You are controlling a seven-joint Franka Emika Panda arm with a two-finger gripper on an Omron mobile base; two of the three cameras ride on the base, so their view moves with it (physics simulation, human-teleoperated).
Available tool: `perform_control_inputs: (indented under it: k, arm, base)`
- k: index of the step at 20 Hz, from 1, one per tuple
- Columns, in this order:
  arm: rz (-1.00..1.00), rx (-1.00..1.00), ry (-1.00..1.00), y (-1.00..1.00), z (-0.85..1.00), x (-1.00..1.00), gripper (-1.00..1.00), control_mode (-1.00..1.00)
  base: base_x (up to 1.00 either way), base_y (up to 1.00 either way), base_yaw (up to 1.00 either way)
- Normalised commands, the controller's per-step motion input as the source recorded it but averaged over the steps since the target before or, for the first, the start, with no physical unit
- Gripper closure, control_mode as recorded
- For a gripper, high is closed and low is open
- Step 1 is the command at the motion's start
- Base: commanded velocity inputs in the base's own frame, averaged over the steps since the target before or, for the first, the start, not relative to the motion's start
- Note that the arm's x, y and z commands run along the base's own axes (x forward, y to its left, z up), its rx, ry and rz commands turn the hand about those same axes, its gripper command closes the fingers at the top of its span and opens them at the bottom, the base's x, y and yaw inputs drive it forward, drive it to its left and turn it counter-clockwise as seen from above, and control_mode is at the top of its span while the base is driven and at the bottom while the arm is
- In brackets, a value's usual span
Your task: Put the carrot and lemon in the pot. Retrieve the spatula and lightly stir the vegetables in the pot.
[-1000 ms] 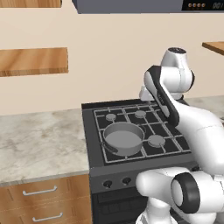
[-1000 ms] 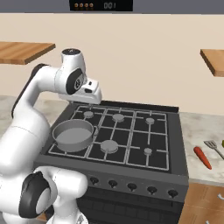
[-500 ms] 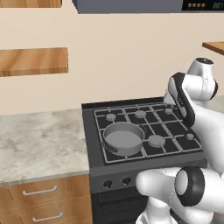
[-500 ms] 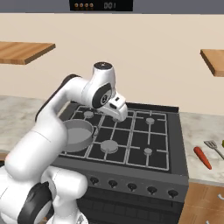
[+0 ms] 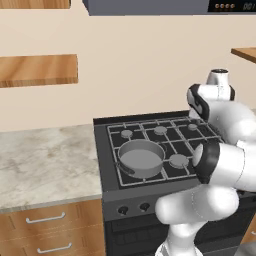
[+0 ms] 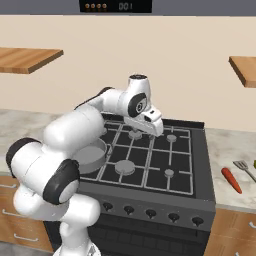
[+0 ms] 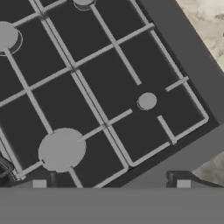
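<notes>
Sitting on the stove's [image 6: 150, 165] near-left burner, one grey pot [image 5: 140, 159] holds nothing. One carrot [image 6: 231, 179] and one spatula [image 6: 244, 167] lie side by side on the bench [image 6: 230, 150] right of the stove. One gripper [image 6: 148, 126], jaws spread and holding nothing, hovers over the near burners.

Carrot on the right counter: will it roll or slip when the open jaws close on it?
The carrot looks round and tapered, so it may roll sideways if nudged. Its smooth, narrowing body could squirt toward the thin end, so gripping mid-body seems safer. It appears stiff and light.
</notes>
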Motion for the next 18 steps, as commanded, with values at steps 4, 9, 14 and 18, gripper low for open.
perform_control_inputs:
  k: [4,9,14,18]
  arm:
    - [0.28,-0.02,0.13,-0.58,-0.37,0.66,-1.00,-1.00]
    - [0.43,0.00,0.00,-0.73,-0.30,-0.20,-1.00,-1.00]
    - [0.40,0.00,0.03,-0.57,-0.30,-0.56,-1.00,-1.00]
    - [0.34,0.01,0.00,-0.45,-0.38,-0.91,-1.00,-1.00]
  base:
    - [0.00,0.00,0.00]
    - [0.00,0.00,0.00]
    - [0.00,0.00,0.00]
    - [0.00,0.00,0.00]
